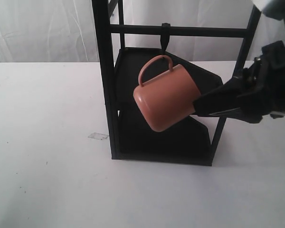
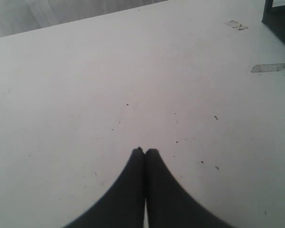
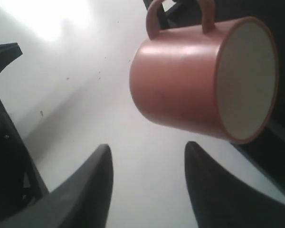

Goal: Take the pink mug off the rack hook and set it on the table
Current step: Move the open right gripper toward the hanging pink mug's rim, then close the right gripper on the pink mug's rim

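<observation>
The white desk [image 1: 47,185] fills the foreground. It carries only faint specks and a scrap of clear tape [image 1: 98,137], which lies just outside the rack [image 1: 106,95], near the foot of its front post. The left gripper [image 2: 146,152] shows mainly in its own wrist view. Its two dark fingers are pressed together tip to tip, well above the desk, and a corner of the rack is cut off at the picture's edge. The exterior view does not show this arm at all.

Inside the rack's frame hangs the pink mug [image 1: 165,99], its loop handle over the rack hook [image 1: 165,34], which drops from the thin crossbar [image 1: 204,31]. The mug is tilted and clear of the desk. Its base is turned toward the rack's front post, and its mouth faces away, hidden in the exterior view. The hook's tip is lost behind the handle.

The right gripper [image 3: 148,147] reaches in from the side of the rack's other post, fingers spread apart and empty. The mug's cream-lined mouth lies ahead of the tips, not between them. Whether a tip touches the rim cannot be told. The rack's top and most of the right arm are cut off.
</observation>
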`<state>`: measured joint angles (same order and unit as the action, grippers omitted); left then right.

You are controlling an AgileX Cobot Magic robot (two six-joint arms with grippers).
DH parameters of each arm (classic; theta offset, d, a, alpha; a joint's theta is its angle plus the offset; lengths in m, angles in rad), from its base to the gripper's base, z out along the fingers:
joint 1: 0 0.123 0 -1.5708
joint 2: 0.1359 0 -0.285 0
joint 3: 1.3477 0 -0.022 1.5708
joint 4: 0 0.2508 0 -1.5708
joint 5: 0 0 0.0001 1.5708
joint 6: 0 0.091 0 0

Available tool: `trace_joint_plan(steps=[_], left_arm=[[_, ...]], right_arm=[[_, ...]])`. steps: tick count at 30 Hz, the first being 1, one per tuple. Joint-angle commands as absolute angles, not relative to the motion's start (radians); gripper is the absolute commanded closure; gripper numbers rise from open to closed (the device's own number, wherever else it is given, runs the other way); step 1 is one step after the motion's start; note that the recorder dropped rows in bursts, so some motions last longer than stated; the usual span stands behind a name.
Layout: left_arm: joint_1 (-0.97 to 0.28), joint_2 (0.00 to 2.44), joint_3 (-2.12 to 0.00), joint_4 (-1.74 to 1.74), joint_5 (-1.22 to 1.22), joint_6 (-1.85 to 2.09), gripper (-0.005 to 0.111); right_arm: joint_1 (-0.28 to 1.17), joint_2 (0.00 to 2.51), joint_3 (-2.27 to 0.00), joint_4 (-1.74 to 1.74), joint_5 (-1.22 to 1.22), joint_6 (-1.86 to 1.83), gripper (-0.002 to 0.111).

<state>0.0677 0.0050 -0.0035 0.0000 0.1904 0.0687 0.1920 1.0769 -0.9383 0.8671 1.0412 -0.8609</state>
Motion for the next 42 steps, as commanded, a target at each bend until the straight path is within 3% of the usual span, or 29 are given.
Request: trace_joint_plan(steps=[1, 15, 31, 42], left_arm=[[0.068, 0.0, 0.0, 0.0, 0.187, 0.067, 0.107], [0.068, 0.001, 0.0, 0.0, 0.187, 0.067, 0.107], [0.07, 0.001, 0.0, 0.0, 0.187, 0.067, 0.107], [0.07, 0.001, 0.0, 0.0, 0.187, 0.067, 0.107]], right_arm=[[0.245, 1.087, -0.945, 0.881, 0.982, -0.965, 0.063], [0.284, 1.119, -0.922, 0.846, 0.774, -1.026, 0.063], [0.33, 1.206, -0.918, 0.871, 0.764, -1.044, 0.063], [0.33, 1.206, -0.918, 0.978, 0.909, -1.205, 0.063]])
